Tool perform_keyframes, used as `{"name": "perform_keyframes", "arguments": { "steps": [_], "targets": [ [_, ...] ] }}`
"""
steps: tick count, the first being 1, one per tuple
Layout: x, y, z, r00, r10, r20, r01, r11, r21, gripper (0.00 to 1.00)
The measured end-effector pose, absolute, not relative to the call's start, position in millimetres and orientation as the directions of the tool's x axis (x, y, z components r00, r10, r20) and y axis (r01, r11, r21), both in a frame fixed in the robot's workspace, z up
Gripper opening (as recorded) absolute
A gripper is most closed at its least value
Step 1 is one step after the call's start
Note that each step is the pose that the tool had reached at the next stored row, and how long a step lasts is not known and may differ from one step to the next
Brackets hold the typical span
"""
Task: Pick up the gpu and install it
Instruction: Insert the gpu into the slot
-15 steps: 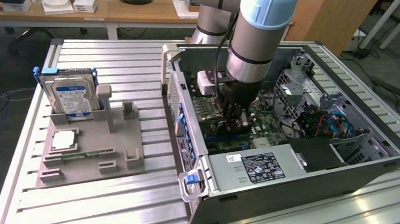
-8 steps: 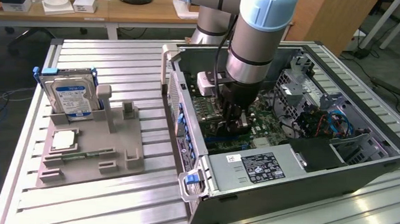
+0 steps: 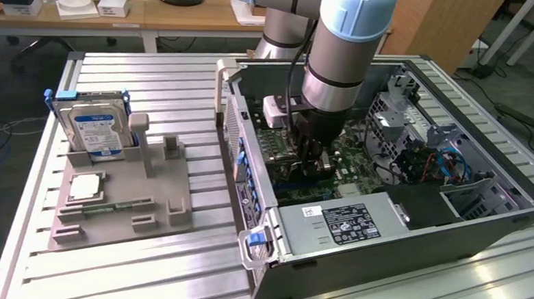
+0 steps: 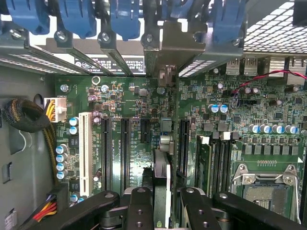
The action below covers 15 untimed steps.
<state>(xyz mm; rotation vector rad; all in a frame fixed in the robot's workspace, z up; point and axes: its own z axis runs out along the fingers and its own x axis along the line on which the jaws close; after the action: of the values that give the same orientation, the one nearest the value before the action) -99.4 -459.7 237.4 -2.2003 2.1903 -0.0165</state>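
Exterior view: the slatted table carries the open computer case. At nine o'clock of it, well apart, stands a grey holder. The arm drops into the case close to its nine-o'clock wall, with more room toward three o'clock. The gripper is deep inside, pinching the gpu on edge over the motherboard, with long black slots close on either side.

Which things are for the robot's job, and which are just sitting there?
For the job: gpu, gripper holding it, motherboard, computer case.
Just lying about: hard drive, RAM stick, grey holder tray, white boxes on the back desk.
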Motion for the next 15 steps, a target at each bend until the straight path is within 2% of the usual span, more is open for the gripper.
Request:
{"name": "perform_keyframes", "arguments": {
  "steps": [15],
  "targets": [
    [-100.7,-459.7,235.8,0.005,-1.000,-0.018,-0.999,-0.004,-0.034,0.27]
  ]
}}
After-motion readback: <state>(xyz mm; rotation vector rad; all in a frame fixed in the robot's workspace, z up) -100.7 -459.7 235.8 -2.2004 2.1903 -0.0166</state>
